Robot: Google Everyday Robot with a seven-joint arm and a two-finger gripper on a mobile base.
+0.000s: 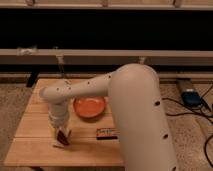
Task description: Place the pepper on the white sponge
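Note:
The small dark red pepper (62, 136) is right over the pale cream-white sponge (59, 143), near the front left of the wooden table (30, 150). I cannot tell whether it rests on the sponge or hangs just above it. My gripper (59, 128) points down at a slant and holds the pepper between its fingers. The sponge is partly hidden by the pepper and the gripper. My large white arm reaches in from the right and bends down over this spot.
An orange bowl (90, 107) sits in the middle of the table, to the right of the gripper. A red-orange box with a dark label (106, 133) lies at the front, right of the sponge. Cables and a dark device (191, 96) lie on the floor at right.

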